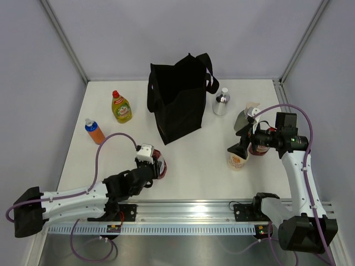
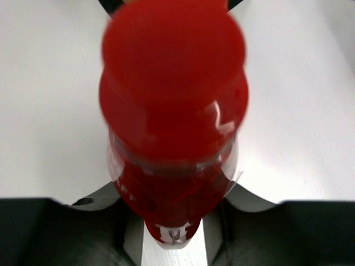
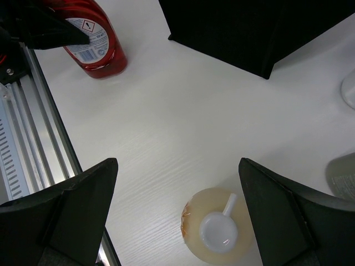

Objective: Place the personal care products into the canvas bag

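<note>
The left gripper [image 1: 155, 168] is clamped on a dark red bottle [image 2: 175, 111] near the front rail [image 1: 188, 209]. In the left wrist view the fingers [image 2: 66, 233] press against the lower body from both sides, and the red cap fills the upper frame, blurred. From the right wrist camera the same bottle looks to have its base down on the white table [image 1: 194, 166]. The right gripper [image 3: 177, 172] hangs above the table with its jaws wide apart and nothing between them. The cream pump bottle [image 3: 219, 233] stands upright directly below, its white pump head facing the camera. The black canvas bag [image 1: 180, 97] stands upright and open at the far middle of the table, handles looped over its rim, its near corner close to the left gripper. To the bag's left are a yellow bottle with a red cap [image 1: 121, 107] and, nearer the left wall, an orange bottle with a blue cap [image 1: 94, 131]. Just beside the bag's right side stands a small silver bottle [image 1: 221, 102]. A grey-green bottle [image 1: 244, 119] and a second dark red bottle [image 1: 259, 146] lie partly hidden under the right arm
</note>
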Controlling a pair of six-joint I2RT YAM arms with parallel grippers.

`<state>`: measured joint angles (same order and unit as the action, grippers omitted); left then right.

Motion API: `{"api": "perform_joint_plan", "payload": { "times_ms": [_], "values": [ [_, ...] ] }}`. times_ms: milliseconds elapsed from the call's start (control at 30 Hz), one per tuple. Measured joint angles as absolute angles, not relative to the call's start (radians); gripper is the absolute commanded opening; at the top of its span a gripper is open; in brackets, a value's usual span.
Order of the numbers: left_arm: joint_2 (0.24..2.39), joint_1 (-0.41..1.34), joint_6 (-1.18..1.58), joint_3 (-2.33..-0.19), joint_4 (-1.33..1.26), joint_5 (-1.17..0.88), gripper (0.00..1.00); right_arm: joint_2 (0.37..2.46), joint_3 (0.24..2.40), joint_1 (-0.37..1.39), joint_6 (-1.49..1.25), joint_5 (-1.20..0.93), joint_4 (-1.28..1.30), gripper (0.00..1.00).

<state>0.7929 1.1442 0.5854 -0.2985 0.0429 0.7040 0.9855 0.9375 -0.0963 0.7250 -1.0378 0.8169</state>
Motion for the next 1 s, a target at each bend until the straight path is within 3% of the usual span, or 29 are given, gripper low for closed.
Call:
{"api": "perform_joint_plan", "payload": {
  "times_ms": [233,400,633,1000],
  "values": [
    [0.793,1.145,0.503,-0.324,0.083,0.692,0.09,0.989,0.937,-0.096,0.73,-1.037,0.835,1.0],
    [0.793,1.145,0.441,-0.467,0.197,0.66,0.07,0.989,0.937,-0.096,0.73,-1.035,0.836,0.99],
    [0.909,1.1,0.307,-0.891,0.235,0.597,0.06,0.985,0.937,-0.096,0.735,-1.032,0.837,0.99],
    [1.398,0.692,0.2,-1.582,0.176,0.255,0.06,0.96,0.937,-0.096,0.743,-1.034,0.847,0.99]
  ]
}}
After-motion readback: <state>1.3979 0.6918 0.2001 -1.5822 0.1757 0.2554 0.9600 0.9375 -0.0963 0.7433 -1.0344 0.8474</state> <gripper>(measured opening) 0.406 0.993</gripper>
